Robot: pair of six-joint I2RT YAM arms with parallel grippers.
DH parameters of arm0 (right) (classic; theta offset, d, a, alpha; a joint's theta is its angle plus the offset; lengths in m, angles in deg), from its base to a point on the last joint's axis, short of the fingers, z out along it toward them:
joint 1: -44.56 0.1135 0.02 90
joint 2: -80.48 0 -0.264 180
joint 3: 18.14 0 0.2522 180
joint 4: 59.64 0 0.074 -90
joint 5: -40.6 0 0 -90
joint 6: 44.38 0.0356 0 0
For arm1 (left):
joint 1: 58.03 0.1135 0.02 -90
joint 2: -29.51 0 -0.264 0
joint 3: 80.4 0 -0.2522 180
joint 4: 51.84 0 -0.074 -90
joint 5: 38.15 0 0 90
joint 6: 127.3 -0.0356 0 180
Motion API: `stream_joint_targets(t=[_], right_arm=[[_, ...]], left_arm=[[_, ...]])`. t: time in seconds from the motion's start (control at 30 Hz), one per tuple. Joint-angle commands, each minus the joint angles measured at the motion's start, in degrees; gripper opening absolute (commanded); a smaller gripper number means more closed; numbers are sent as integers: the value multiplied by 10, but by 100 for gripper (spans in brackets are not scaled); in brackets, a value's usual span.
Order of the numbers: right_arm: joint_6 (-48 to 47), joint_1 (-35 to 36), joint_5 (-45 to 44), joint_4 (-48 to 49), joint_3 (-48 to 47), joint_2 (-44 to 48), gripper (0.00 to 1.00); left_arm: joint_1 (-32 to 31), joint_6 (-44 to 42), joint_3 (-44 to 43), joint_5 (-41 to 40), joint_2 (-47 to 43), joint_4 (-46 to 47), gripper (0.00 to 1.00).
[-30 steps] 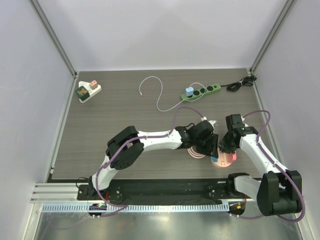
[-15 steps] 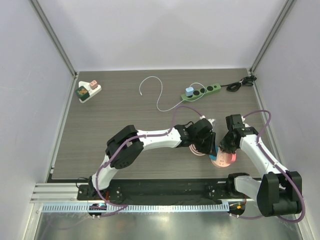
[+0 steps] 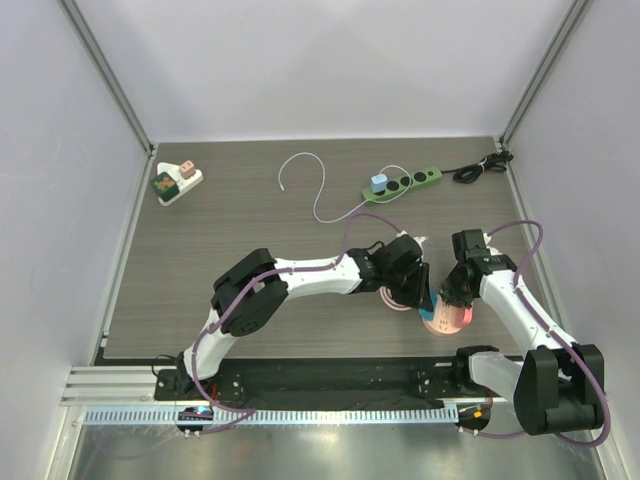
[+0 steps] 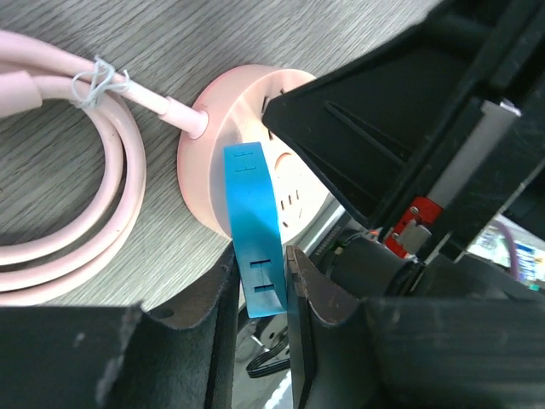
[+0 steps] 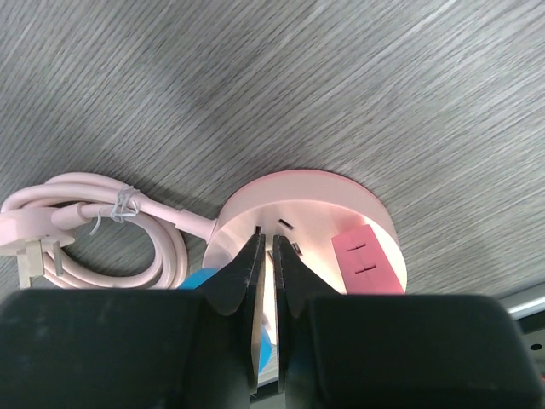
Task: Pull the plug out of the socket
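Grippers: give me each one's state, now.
Left gripper: shut on the blue plug.
Right gripper: shut, tips over the pink socket.

The round pink plastic socket looks smooth with a soft sheen. The flat blue plastic plug is matt. At the socket's nine o'clock, the coiled pink cord appears smooth and rubbery. The grey tabletop shows a matt wood-grain finish. The left tool and right tool are matt black plastic.
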Motion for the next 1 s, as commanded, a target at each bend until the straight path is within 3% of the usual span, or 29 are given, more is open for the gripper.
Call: stream_joint_targets(t=[0.0, 0.3, 0.67, 0.87, 0.97], right_arm=[[12, 3, -17, 4, 11, 7, 14], [16, 4, -16, 7, 14, 6, 14], [15, 5, -20, 8, 14, -4, 14], [15, 6, -23, 7, 14, -2, 14], [17, 6, -27, 7, 14, -2, 14]], left_arm=[[6, 42, 3, 64, 3, 97, 0], [12, 95, 54, 79, -17, 213, 0], [16, 103, 86, 76, -45, 264, 0], [26, 170, 106, 102, -41, 366, 0], [31, 221, 142, 104, -38, 463, 0]])
